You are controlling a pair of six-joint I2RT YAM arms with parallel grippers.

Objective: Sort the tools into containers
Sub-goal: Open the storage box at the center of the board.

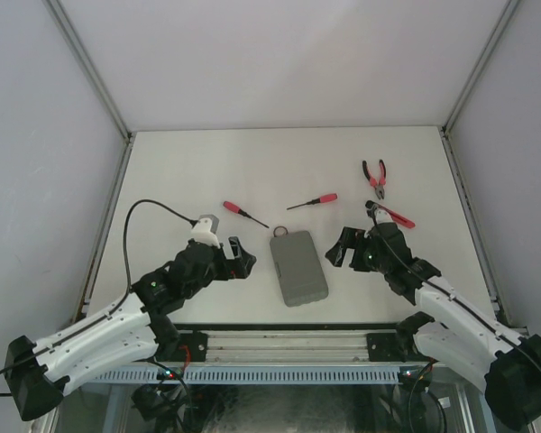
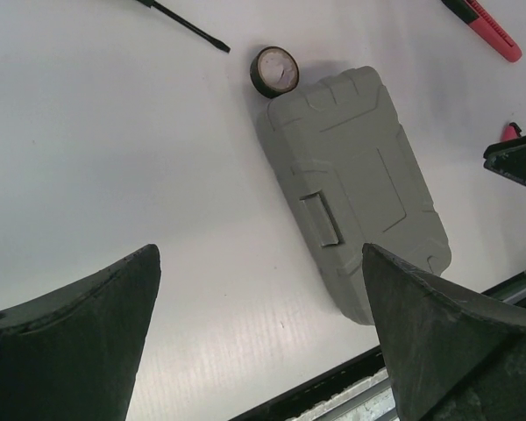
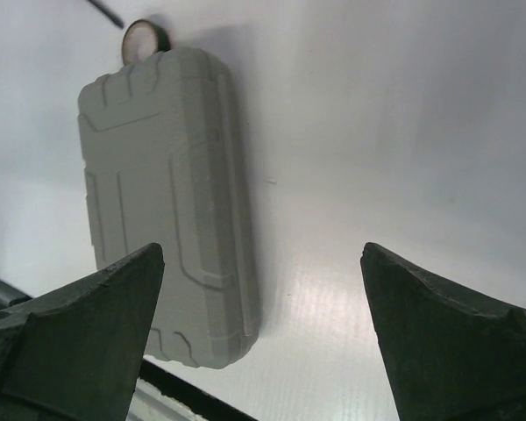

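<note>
At table centre, grey case: rigid, smooth, likely light; take the nine-o'clock latch edge. Left tool and right tool gape empty.

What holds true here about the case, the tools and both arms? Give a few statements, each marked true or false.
1. The grey case is shut. True.
2. The left arm's fingers are shut on a tool. False: they are open and empty.
3. The black ring lies beside the case's far end. True.
4. The pliers lie in the case. False: they lie on the table, far right.
5. The right arm's fingers are open. True.
</note>
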